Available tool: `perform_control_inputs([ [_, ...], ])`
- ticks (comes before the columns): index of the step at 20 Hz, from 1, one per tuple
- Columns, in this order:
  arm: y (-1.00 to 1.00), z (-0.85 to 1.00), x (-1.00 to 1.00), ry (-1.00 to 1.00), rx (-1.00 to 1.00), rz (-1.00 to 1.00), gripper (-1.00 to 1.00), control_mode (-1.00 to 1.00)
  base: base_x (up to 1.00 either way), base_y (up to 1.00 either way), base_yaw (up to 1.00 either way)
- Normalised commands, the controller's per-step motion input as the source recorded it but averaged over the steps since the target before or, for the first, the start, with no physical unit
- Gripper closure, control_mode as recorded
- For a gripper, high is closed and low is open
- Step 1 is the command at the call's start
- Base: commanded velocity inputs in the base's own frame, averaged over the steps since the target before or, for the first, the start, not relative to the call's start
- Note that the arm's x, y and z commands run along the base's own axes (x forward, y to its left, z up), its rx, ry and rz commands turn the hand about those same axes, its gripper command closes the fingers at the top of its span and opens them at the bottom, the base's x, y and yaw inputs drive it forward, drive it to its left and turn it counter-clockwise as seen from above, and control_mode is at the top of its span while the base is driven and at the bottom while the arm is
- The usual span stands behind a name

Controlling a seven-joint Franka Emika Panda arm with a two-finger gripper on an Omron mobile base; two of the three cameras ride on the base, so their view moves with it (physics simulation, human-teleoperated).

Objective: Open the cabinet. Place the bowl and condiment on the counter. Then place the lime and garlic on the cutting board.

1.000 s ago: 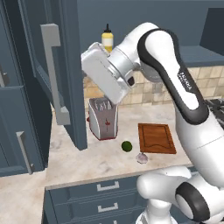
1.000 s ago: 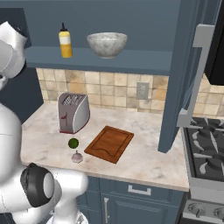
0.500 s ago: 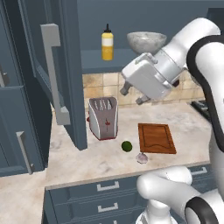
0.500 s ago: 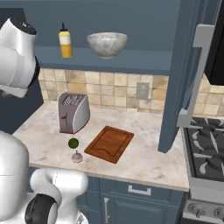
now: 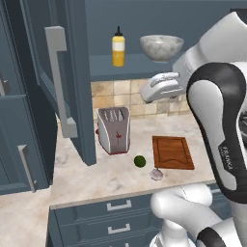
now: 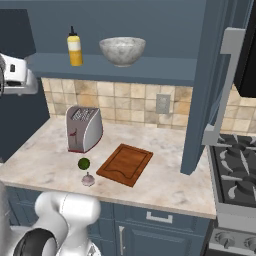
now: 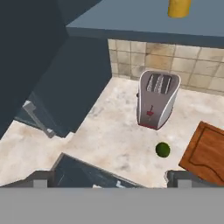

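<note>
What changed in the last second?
Only the arm moved: it swung rightward in the left base view, away from the open cabinet door. Nothing was grasped. Bowl and condiment stayed on the shelf; lime and garlic stayed on the counter beside the cutting board.

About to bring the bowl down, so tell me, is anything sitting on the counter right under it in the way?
Yes, the cutting board. The bowl sits on the open cabinet shelf; the counter below it has the cutting board on it, with the toaster off to the left.

Silver toaster [image 5: 114, 129] before the tiled backsplash [image 6: 125, 100], gas stove [image 6: 235, 167] far right.
</note>
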Motion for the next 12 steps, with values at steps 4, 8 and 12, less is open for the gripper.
perform_control_inputs([
  [4,-0.11,0.56,0.34,-0.28,-0.2,-0.29,-1.0,-1.0,0.0,0.0,0.0],
  [8,-0.13,0.41,0.46,-0.19,-0.08,-0.32,-1.0,-1.0,0.0,0.0,0.0],
  [12,-0.22,0.1,0.76,-0.1,0.0,-0.2,-1.0,-1.0,0.0,0.0,0.0],
])
